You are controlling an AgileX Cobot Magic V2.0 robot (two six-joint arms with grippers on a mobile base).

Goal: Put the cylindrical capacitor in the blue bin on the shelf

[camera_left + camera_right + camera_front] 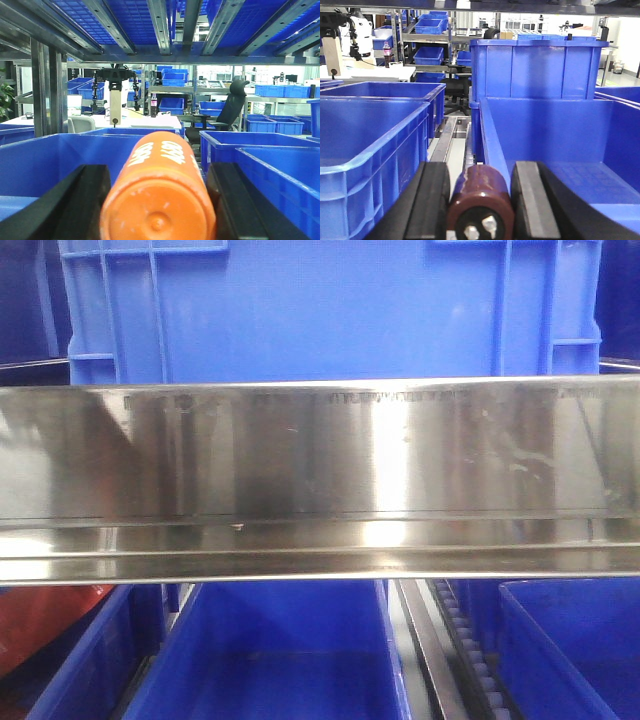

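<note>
- The cylindrical capacitor (480, 192), dark brown-red with terminals on its near end, is held by the right gripper (481, 205), whose black fingers are closed against its two sides.
- An orange cylinder (160, 190) with white numerals is clamped in the same way by the left gripper (159, 200). Whether it is a second capacitor cannot be told.
- The capacitor is seen in line with the left wall of the blue bin (555, 135), not over its floor. A roller track (447, 140) and a neighbouring bin (370, 135) lie to its left.
- The step in hand is judged to be the carry over the bin. A shift to the right should be made until the whole body is past the wall. The release is best made low, so that the round body is not left to bounce or roll.
- Lift is likely to be limited by the overhead rails (160, 25).
- The shelf (320, 450) is fronted by wide polished steel, with blue bins above and below it.
- The bin floor appears to be smooth plastic with a faint grid.
- Beyond, a workshop is shown, with further racks of bins, an office chair (232, 107) and a bottle (154, 104) on a pale table (150, 120).
</note>
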